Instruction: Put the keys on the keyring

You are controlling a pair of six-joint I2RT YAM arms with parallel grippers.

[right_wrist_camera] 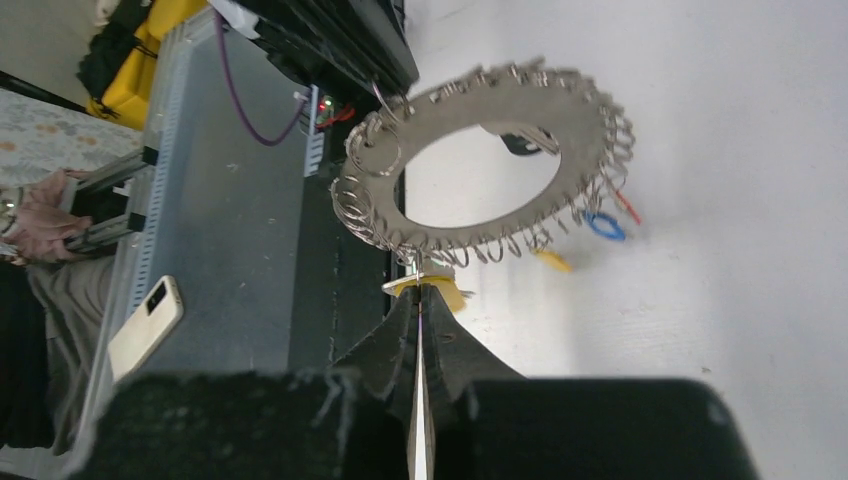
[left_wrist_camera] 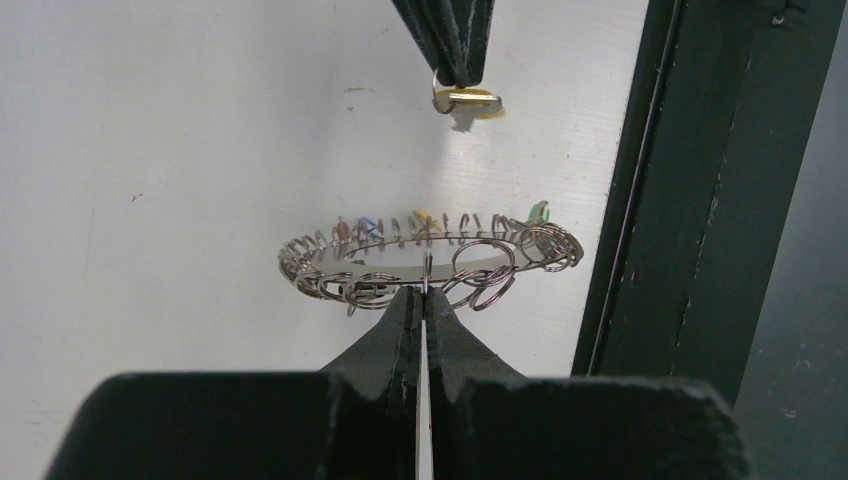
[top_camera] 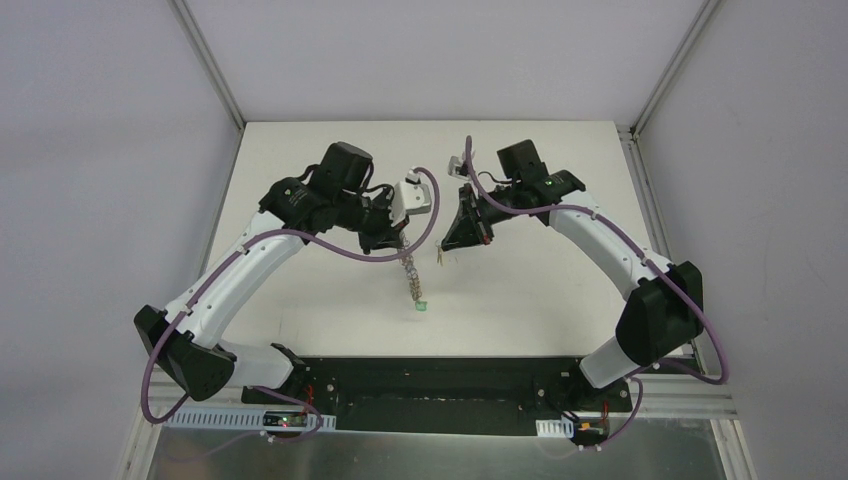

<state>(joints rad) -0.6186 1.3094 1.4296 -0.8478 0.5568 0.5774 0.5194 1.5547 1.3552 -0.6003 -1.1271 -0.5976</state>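
Observation:
The keyring (top_camera: 411, 278), a flat grey ring fringed with wire loops, hangs in the air below my left gripper (top_camera: 403, 250). In the left wrist view my left gripper (left_wrist_camera: 425, 292) is shut on a wire loop at the near rim of the keyring (left_wrist_camera: 395, 262). A green key (top_camera: 422, 307) dangles at its low end. Just to the right, my right gripper (top_camera: 441, 250) is shut on a yellow-headed key (right_wrist_camera: 452, 293) with a small loop. That key (left_wrist_camera: 468, 100) sits a short way from the ring. Blue (right_wrist_camera: 603, 226) and yellow (right_wrist_camera: 552, 260) keys hang on the keyring (right_wrist_camera: 580, 130).
The white table (top_camera: 300, 290) lies below both grippers. A black frame bar (left_wrist_camera: 690, 200) runs along the table's near edge. Off the table, the right wrist view shows a phone (right_wrist_camera: 145, 325) on a grey surface and a person's hand (right_wrist_camera: 40, 215).

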